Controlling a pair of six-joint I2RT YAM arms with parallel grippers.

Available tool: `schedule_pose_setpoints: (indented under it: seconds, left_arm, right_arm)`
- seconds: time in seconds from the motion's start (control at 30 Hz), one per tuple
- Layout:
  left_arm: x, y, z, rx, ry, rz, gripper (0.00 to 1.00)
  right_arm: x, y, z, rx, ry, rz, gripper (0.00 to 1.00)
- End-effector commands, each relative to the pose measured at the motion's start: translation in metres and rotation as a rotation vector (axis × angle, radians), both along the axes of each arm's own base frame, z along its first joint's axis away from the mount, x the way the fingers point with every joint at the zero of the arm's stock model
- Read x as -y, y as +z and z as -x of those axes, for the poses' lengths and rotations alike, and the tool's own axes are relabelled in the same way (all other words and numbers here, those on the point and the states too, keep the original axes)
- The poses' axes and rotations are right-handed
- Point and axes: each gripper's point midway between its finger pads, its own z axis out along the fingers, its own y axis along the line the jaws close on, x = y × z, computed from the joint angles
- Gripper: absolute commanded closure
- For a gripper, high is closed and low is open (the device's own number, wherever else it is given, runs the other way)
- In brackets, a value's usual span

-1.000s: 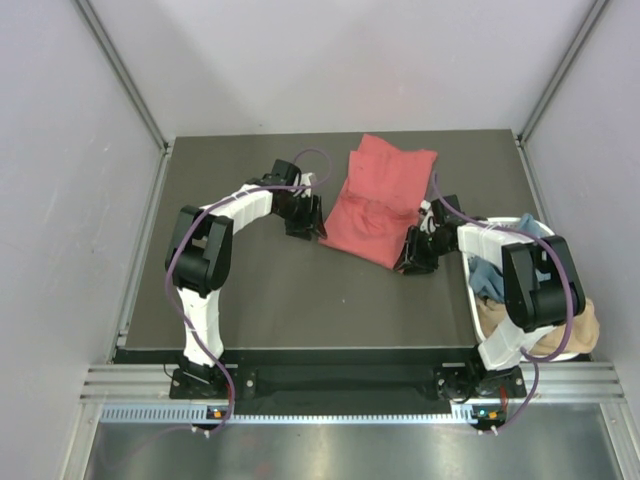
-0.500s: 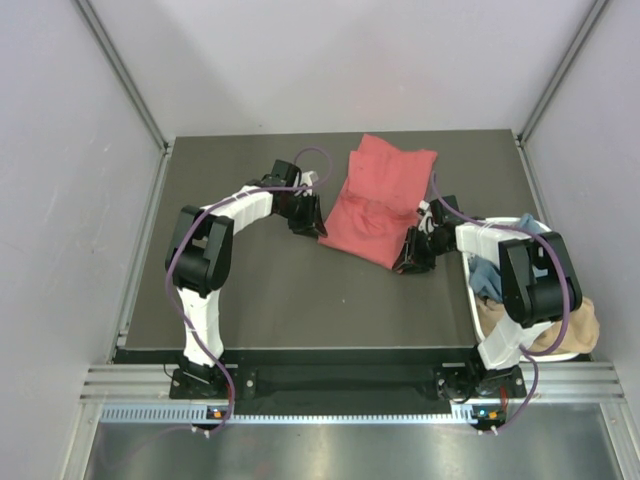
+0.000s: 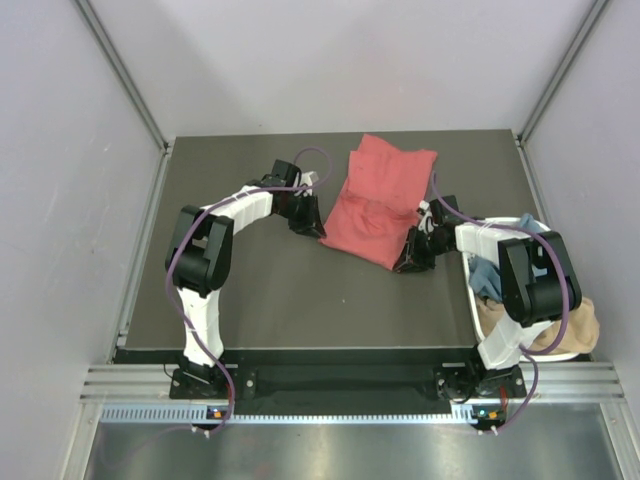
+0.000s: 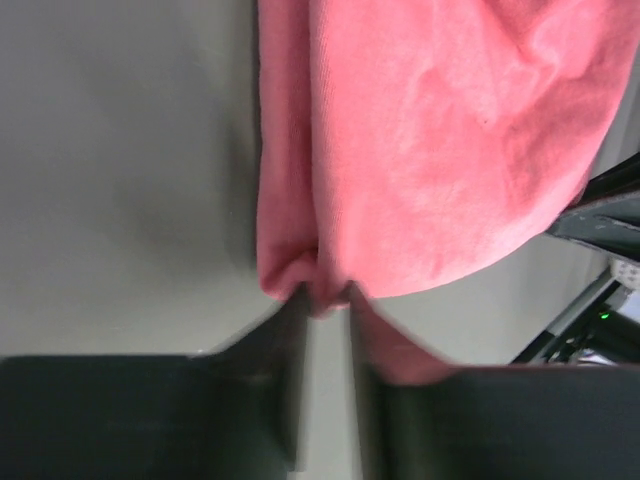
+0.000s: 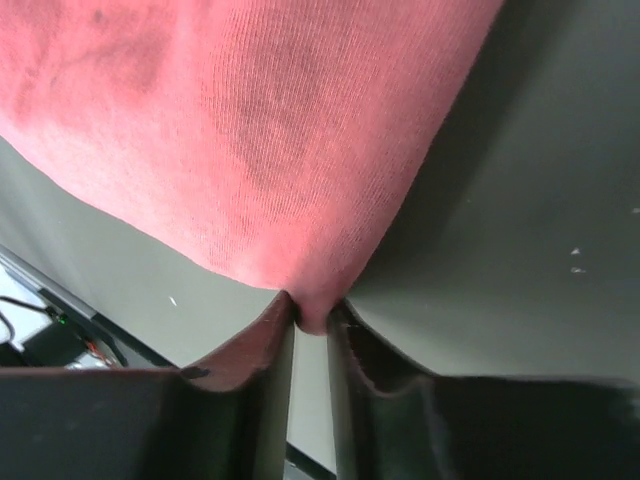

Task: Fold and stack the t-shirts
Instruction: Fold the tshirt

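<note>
**At both fingertips: the red shirt is now pinched**

Over the last second I watched both pairs of jaws narrow from a wider stance. The left gripper [image 4: 325,300] is now nearly closed, with a bunched edge of the red shirt [image 3: 380,195] caught at its tips. The right gripper [image 5: 312,310] is just as narrow, with a corner of the same cloth tucked between its fingers. From above, the left one is still against the shirt's side.

I take this to mean the grasp for a fold is made. Each hand holds one near corner, and the rest of the shirt lies flat beyond the fingertips, spread between the two hands. No lift has begun. The pinches look shallow, so a corner could slip once I pull.

Under both hands is a dark, matte table [image 3: 260,290], with bare surface behind the left wrist. Just outboard of the right arm sits a white basket [image 3: 530,222] holding a blue shirt [image 3: 485,275] and a tan shirt [image 3: 575,330], the tan one drooping over the rim. Plain pale walls [image 3: 60,200] close in three sides.
</note>
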Motion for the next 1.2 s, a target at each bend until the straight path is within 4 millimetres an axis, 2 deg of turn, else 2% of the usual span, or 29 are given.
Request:
schedule_pose_setpoints:
  seconds: [0.0,0.03,0.07,0.17,0.33,0.4,0.57,0.63,0.67,0.7,0.77,0.8,0.9,0.93,0.97,1.0,1.03,1.13,1.17]
  left_arm:
    - [0.005,-0.003,0.001,-0.011,-0.02,0.032,0.83]
    - [0.004,-0.006,0.0,-0.022,-0.018,0.025,0.9]
    - [0.001,-0.011,0.006,-0.061,-0.014,0.0,1.0]
    - [-0.007,-0.019,0.009,-0.095,0.006,-0.056,1.0]
    - [-0.027,-0.027,0.035,-0.171,0.038,-0.166,1.0]
    - [-0.029,-0.026,0.045,-0.162,0.028,-0.191,1.0]
    - [-0.04,-0.023,0.087,-0.205,0.023,-0.233,1.0]
    - [-0.043,-0.021,0.107,-0.218,0.008,-0.25,1.0]
    - [-0.039,-0.02,0.119,-0.23,-0.009,-0.257,1.0]
    - [-0.037,-0.019,0.128,-0.238,-0.017,-0.249,1.0]
    - [-0.034,-0.016,0.151,-0.25,-0.04,-0.253,1.0]
    - [-0.034,-0.014,0.156,-0.241,-0.041,-0.262,1.0]
    - [-0.038,-0.02,0.17,-0.271,-0.036,-0.296,1.0]
    - [-0.041,-0.02,0.17,-0.273,-0.029,-0.31,0.98]
    - [-0.043,-0.02,0.169,-0.274,-0.018,-0.327,0.9]
    - [-0.044,-0.013,0.166,-0.25,-0.009,-0.33,0.75]
    - [-0.046,-0.009,0.16,-0.222,0.007,-0.345,0.69]
    - [-0.044,0.017,0.143,-0.14,0.021,-0.342,0.5]
    - [-0.046,0.022,0.137,-0.115,0.02,-0.355,0.48]
  right_arm:
    - [-0.001,0.011,-0.019,0.081,0.002,-0.008,0.83]
    - [-0.002,0.011,-0.018,0.081,0.005,-0.011,0.99]
    - [-0.003,0.011,-0.017,0.076,0.009,-0.016,1.0]
    - [0.001,0.01,-0.012,0.067,0.025,-0.003,1.0]
    - [0.007,0.009,0.007,0.037,0.082,0.027,1.0]
    - [0.009,0.007,0.021,0.002,0.102,0.033,1.0]
    - [0.015,0.012,0.054,-0.024,0.159,0.039,1.0]
    - [0.016,0.008,0.077,-0.063,0.177,0.033,1.0]
    - [0.016,0.012,0.082,-0.046,0.184,0.028,1.0]
    - [0.019,0.006,0.099,-0.083,0.182,0.025,1.0]
    - [0.015,0.009,0.11,-0.073,0.178,0.015,1.0]
    - [0.008,0.012,0.117,-0.075,0.206,0.025,1.0]
    - [0.011,0.011,0.131,-0.144,0.142,0.039,0.98]
    - [0.012,0.01,0.135,-0.164,0.118,0.041,0.95]
    - [0.013,0.012,0.136,-0.155,0.107,0.042,0.88]
    - [0.019,0.011,0.135,-0.145,0.088,0.076,0.77]
    - [0.022,0.015,0.132,-0.12,0.079,0.095,0.72]
    - [0.035,0.03,0.113,-0.051,0.062,0.188,0.57]
    - [0.035,0.042,0.098,-0.006,0.057,0.198,0.53]
